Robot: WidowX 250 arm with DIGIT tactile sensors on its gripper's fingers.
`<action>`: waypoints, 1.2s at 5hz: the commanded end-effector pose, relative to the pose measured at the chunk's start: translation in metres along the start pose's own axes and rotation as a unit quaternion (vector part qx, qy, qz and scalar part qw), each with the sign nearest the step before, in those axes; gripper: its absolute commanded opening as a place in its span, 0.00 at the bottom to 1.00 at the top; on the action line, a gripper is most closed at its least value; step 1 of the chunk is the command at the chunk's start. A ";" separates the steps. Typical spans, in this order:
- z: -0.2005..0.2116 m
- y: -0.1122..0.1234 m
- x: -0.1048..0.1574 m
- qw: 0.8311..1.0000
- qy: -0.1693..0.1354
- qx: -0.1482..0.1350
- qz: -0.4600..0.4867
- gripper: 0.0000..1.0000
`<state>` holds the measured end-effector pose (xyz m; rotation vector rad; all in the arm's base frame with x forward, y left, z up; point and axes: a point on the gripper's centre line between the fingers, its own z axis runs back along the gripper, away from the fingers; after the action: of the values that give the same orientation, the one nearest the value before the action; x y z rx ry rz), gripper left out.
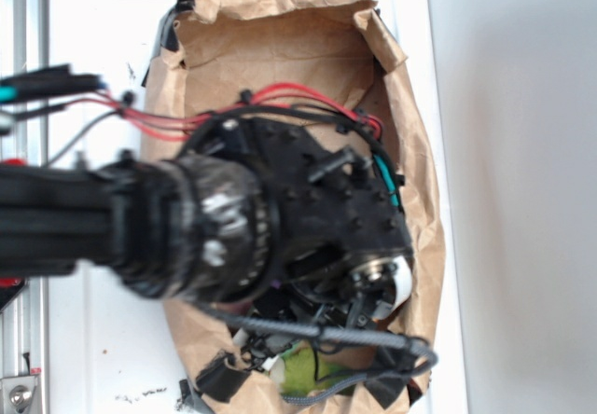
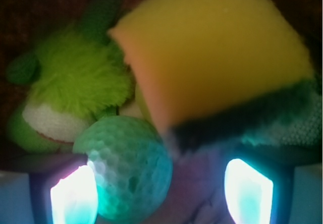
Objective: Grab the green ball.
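Only the wrist view shows the green ball point(image 2: 124, 167), against the left pad point(image 2: 74, 198) of the open gripper point(image 2: 161, 193), beside the yellow sponge point(image 2: 212, 52); outside, the arm point(image 1: 187, 223) hides part of the paper bag's point(image 1: 280, 50) contents.

No legible text, label, brand, number or sign is found in either view. In the exterior view, the surfaces of the arm and the brown paper bag point(image 1: 280, 50) are unmarked as far as can be resolved. In the wrist view, no printing is seen on the green ball point(image 2: 128, 166), the yellow sponge point(image 2: 212, 52) or the lime-green leafy toy point(image 2: 75, 82); all surfaces are blurred.
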<state>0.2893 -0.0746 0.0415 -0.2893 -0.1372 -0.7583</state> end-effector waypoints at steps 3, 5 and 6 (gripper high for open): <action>0.019 0.004 0.004 0.999 -0.017 0.023 0.018 0.00; 0.083 0.029 -0.003 0.993 -0.063 0.052 0.082 0.00; 0.107 0.040 -0.011 0.989 -0.076 0.066 0.110 0.00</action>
<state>0.3048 -0.0090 0.1066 -0.2660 -0.2150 -0.5017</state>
